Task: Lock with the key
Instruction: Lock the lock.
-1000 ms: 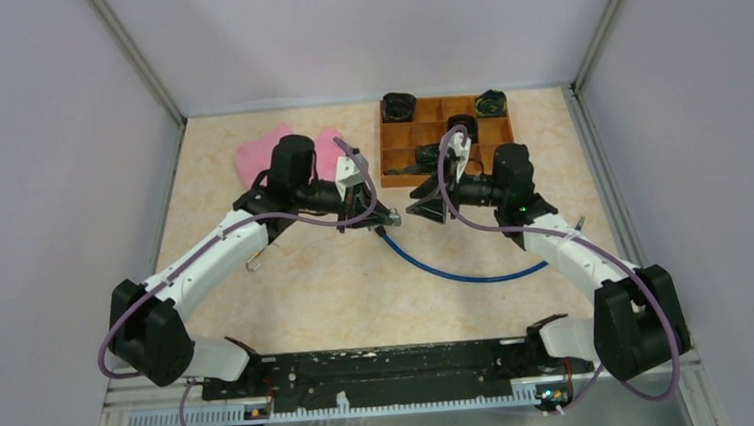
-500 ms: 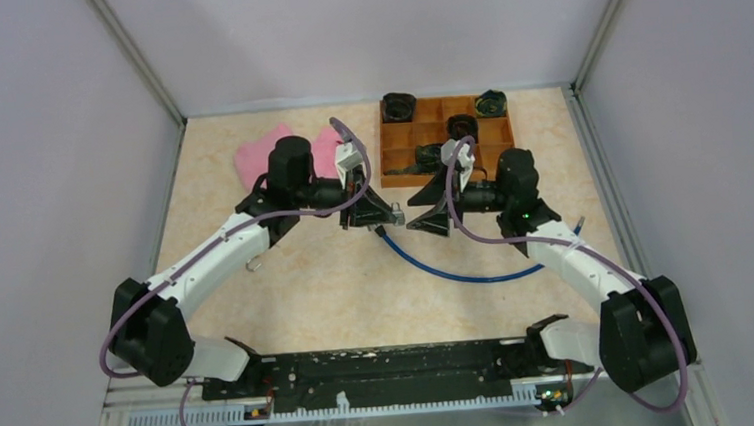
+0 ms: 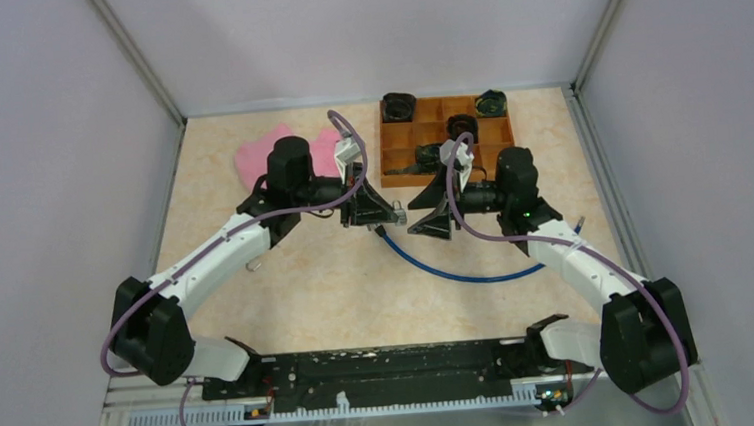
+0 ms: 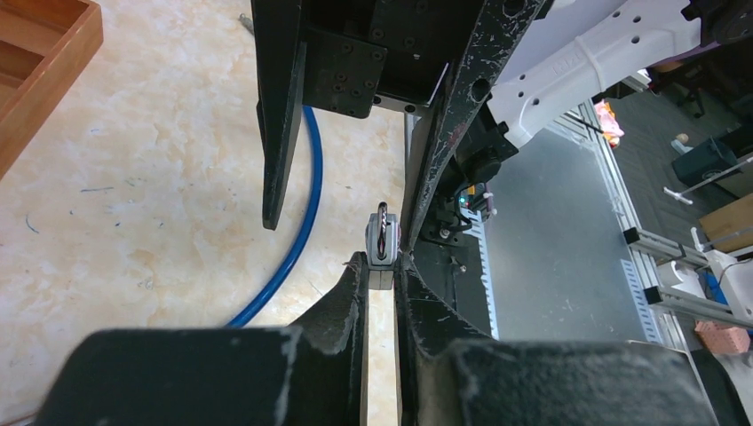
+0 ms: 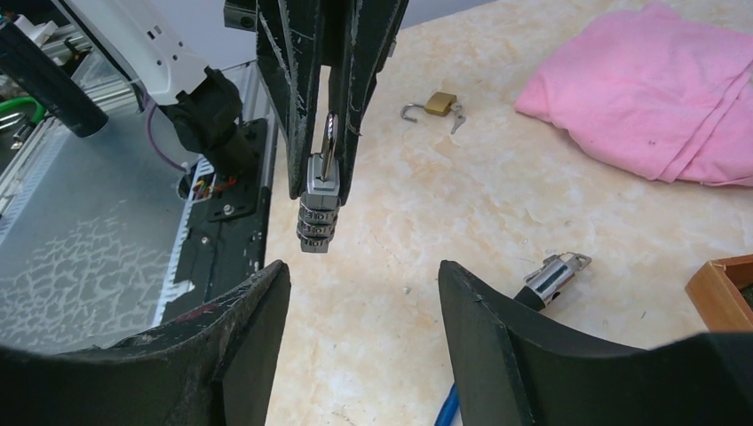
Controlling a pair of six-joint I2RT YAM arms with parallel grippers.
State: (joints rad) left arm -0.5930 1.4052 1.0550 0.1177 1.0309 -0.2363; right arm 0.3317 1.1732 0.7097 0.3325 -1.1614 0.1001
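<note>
Though slim, silver dial-wheel padlock (image 5: 320, 209)

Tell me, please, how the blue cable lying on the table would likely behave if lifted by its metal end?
The thin blue cable would probably sag and trail, since it lies in a loose curve. Its silver cylindrical metal end looks uneven, so it may roll or slip when gripped.

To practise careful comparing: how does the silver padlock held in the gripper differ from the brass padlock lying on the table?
Colour: the silver padlock is grey, the brass padlock golden. Pose: the silver padlock hangs in the air, pinched by the left gripper; the brass padlock lies flat on the table, untouched. Mechanism: the silver padlock shows number wheels; the brass padlock seems to have a key in it. Both are small padlocks.
</note>
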